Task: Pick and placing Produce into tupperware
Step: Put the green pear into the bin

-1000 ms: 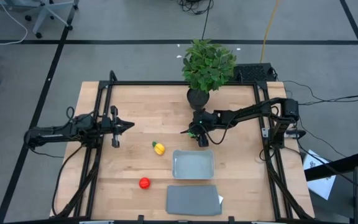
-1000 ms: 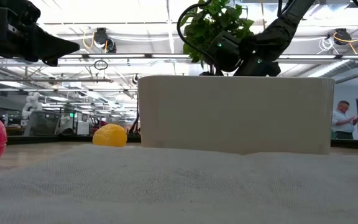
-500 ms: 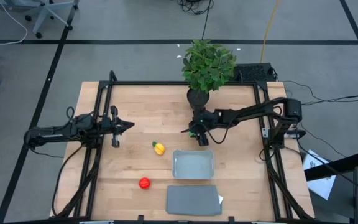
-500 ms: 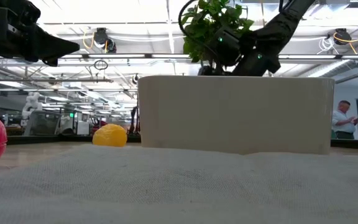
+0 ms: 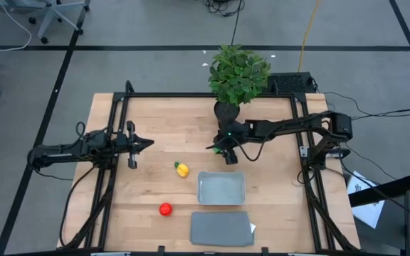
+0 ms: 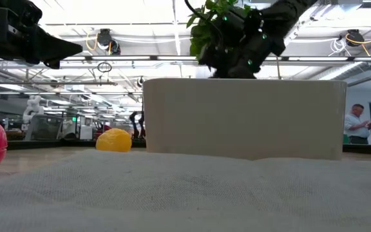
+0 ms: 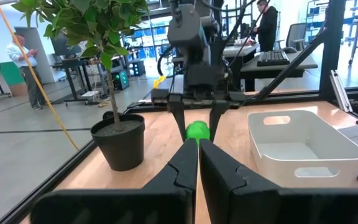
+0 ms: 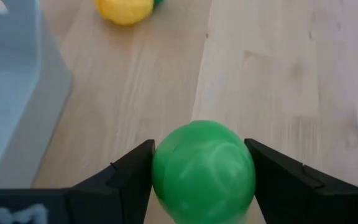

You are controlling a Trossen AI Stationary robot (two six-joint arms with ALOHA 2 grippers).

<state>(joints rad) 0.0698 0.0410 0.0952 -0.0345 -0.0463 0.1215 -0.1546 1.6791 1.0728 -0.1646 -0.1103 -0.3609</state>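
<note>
My right gripper [image 5: 223,151] hovers over the table's middle, between the plant pot and the tupperware, shut on the round green fruit [image 8: 202,165]. The left wrist view also shows this fruit [image 7: 197,130] between my right gripper's down-pointing fingers. The tupperware [image 5: 200,188] stands on its flat base toward the near edge, seen as a pale wall [image 6: 243,116] in the low view. The yellow fruit with a green tip [image 5: 182,169] lies on the wood left of the tub. The red fruit [image 5: 165,209] lies nearer the front edge. My left gripper [image 5: 146,143] waits shut at the table's left. My right gripper pinches the green fruit between its two fingers, one finger [image 8: 129,177] on each side at the widest part [image 8: 160,171]. The fingers come from above, pointing down. The fruit is lifted off the wood, with bare table showing under it.
A leafy potted plant [image 5: 237,75] stands at the far edge just behind my right gripper, its pot [image 7: 120,140] close by. A flat grey cloth [image 5: 222,228] lies in front of the tub at the near edge. Open wood lies between the two arms.
My right gripper has risen with the green fruit, climbing higher above the tub's rim in the low view, and has shifted slightly toward the plant at the far edge. It has stayed shut on the fruit.
</note>
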